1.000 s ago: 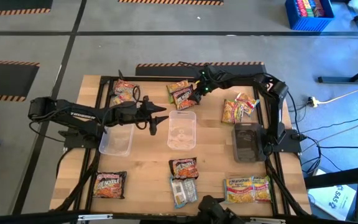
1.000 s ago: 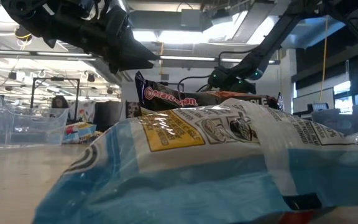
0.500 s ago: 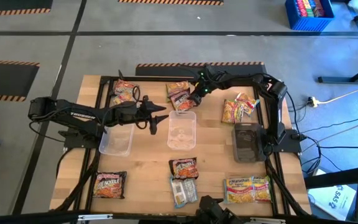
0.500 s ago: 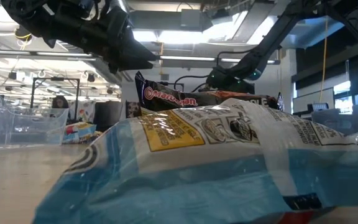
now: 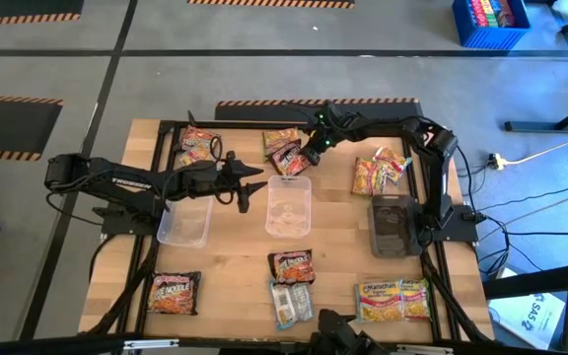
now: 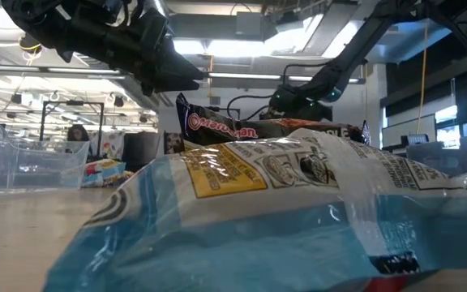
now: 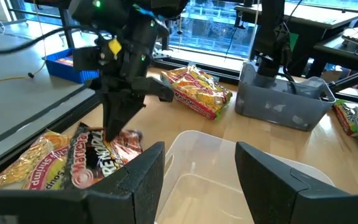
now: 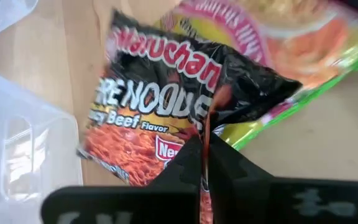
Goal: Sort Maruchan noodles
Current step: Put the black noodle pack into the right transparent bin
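Right tool (image 5: 307, 154) pinched shut on dark Fire Noodle packet (image 8: 166, 106) at upper centre, over a yellow-green packet (image 8: 303, 74) (partly covered). Clear bin (image 5: 288, 205) just below. Left tool (image 5: 260, 187) open beside it, empty.

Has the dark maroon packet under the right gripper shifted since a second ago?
Yes. In the high view the dark maroon packet, pinched by the right gripper, has slid slightly leftward relative to the middle clear bin.
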### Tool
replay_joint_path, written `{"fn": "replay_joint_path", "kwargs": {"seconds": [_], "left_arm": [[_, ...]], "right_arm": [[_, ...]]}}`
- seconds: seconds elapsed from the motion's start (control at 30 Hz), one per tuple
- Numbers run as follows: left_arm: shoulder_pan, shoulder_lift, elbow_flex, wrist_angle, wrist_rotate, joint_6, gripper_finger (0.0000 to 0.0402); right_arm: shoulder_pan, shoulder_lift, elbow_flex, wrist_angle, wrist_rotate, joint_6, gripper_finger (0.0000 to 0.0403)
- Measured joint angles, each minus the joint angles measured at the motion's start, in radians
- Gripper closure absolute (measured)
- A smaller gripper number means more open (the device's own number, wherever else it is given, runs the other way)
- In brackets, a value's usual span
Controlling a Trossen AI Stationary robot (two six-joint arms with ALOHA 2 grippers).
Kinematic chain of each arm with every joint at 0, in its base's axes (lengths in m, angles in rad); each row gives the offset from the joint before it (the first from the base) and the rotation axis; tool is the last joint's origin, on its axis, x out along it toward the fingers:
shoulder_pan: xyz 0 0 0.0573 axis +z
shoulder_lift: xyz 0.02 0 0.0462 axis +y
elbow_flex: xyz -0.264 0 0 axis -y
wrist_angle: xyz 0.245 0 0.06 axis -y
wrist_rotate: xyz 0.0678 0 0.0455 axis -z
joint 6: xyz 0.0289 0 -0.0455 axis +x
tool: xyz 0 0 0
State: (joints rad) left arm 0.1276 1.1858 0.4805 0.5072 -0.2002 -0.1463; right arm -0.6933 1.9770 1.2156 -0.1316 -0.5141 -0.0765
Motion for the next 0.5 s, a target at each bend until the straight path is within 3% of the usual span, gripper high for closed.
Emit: {"fn": "replay_joint_path", "kwargs": {"seconds": [0.5], "left_arm": [[0.0,0.0,0.0,0.015,-0.045,-0.001,0.0211]], "right_arm": [[0.034,-0.125,-0.027,-0.041,0.086,-0.027,0.0403]]}}
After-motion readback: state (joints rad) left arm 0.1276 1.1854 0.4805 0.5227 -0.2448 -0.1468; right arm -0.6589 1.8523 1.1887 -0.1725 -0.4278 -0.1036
